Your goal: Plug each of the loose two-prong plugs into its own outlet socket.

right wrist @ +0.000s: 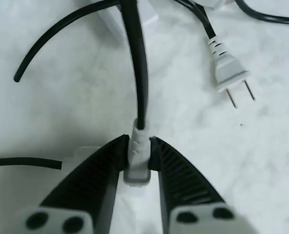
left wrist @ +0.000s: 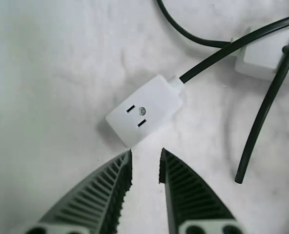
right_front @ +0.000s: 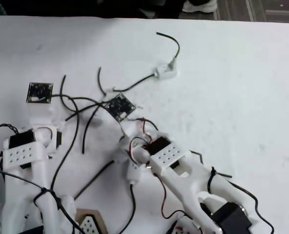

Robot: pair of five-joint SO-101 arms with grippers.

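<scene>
Right pincer (right wrist: 138, 142) clamped on a white plug (right wrist: 137, 168), its prongs hidden between the fingers, second plug (right wrist: 231, 73) lying loose on the desk (right wrist: 61, 112), left pincer (left wrist: 144, 158) slightly parted, empty, just short of a white socket (left wrist: 143, 111), black cords (left wrist: 217, 54) cut off at frame edges

My left gripper (left wrist: 145, 154) has dark grey fingers (left wrist: 110, 190) with fine ribs. The outlet socket (left wrist: 149, 105) is white, with two black slots and one small grey screw. My right gripper (right wrist: 139, 141) has black ribbed fingers (right wrist: 95, 180); the held plug (right wrist: 137, 170) is pale grey, its cord (right wrist: 138, 58) black. The loose plug (right wrist: 228, 73) is light grey with silver prongs. The table (right_front: 242, 73) is white, faintly mottled; my arms (right_front: 27, 158) are white with black motors (right_front: 21, 139).
</scene>
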